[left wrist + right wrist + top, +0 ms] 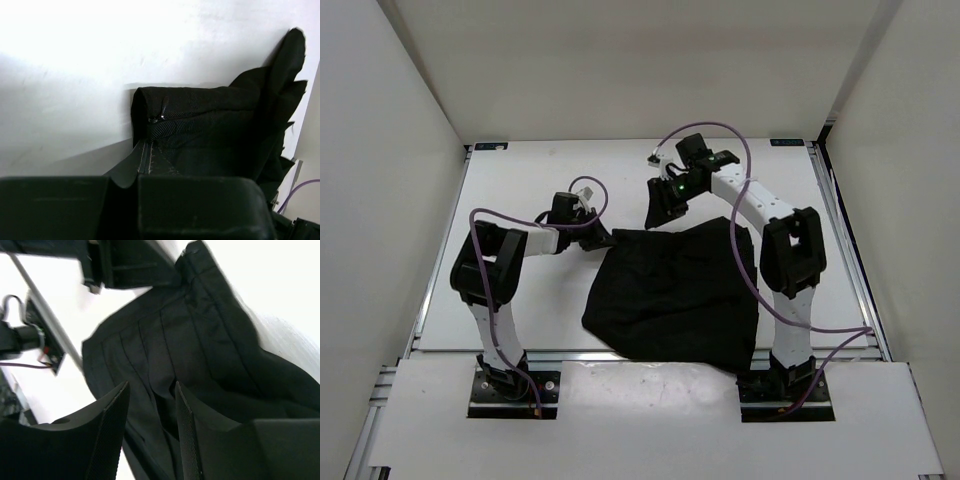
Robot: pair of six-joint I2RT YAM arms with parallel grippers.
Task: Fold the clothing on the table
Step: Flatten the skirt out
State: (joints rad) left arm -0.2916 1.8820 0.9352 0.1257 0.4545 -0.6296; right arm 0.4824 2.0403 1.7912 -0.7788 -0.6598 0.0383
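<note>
The soft black cloth garment [670, 300] is matt, with a fine ribbed weave and stitched pleats just beyond the right fingers [100, 425]. Those fingers are smooth black plastic with finely grooved inner pads [184, 440]. Beyond the left fingers [129, 172], slightly glossy black plastic, the flat white counter [75, 75] looks smooth and faintly sheened.

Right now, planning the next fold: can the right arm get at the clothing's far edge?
Probably yes: the right hand hangs at the clothing's far edge, fabric below its part-open fingers, nothing blocking.

Clothing [675, 295] on table [520, 180]; left end effector [597, 240], right end effector [656, 217] at its far edge.
</note>
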